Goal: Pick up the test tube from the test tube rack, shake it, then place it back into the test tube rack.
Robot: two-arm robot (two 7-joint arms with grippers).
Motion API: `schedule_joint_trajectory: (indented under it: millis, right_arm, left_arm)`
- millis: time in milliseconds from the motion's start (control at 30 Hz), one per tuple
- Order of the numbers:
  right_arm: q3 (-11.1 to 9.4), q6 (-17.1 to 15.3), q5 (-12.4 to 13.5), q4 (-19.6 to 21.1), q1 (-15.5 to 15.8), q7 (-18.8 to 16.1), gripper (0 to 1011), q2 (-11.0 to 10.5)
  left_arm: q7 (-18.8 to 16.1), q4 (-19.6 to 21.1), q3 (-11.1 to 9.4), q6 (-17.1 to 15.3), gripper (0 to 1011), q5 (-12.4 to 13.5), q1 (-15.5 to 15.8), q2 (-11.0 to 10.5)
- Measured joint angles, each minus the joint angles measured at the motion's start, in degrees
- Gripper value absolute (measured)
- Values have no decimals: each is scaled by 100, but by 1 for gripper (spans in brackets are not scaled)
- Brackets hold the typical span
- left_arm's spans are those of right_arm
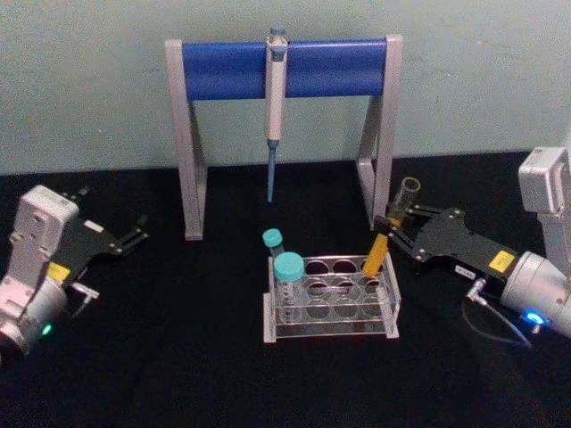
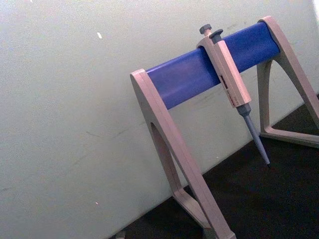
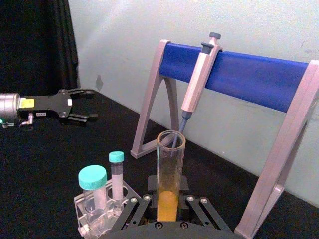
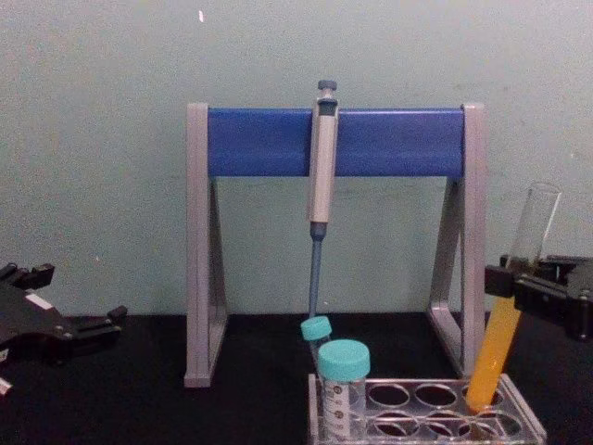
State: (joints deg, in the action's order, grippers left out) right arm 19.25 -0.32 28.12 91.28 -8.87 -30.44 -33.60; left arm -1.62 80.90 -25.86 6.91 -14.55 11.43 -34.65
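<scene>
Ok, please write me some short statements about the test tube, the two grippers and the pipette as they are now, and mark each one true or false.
1. The right gripper is shut on the test tube. True.
2. The test tube stands upright. False: it leans, with its lower end at the back right corner of the test tube rack.
3. The test tube has a teal cap. False: its top is open; the caps are on the two teal-capped tubes at the rack's left end.
4. The left gripper is open, holds nothing and is apart from the rack. True.
5. The pipette lies on the table. False: it hangs on the stand's blue bar.
</scene>
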Motion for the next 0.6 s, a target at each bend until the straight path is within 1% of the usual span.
schedule_joint_trajectory:
  millis: [600]
  right_arm:
    - [142,-69,-88,-156,-185,-20,229,16]
  left_arm:
    - [0,0,0,0,1001,0,0,0]
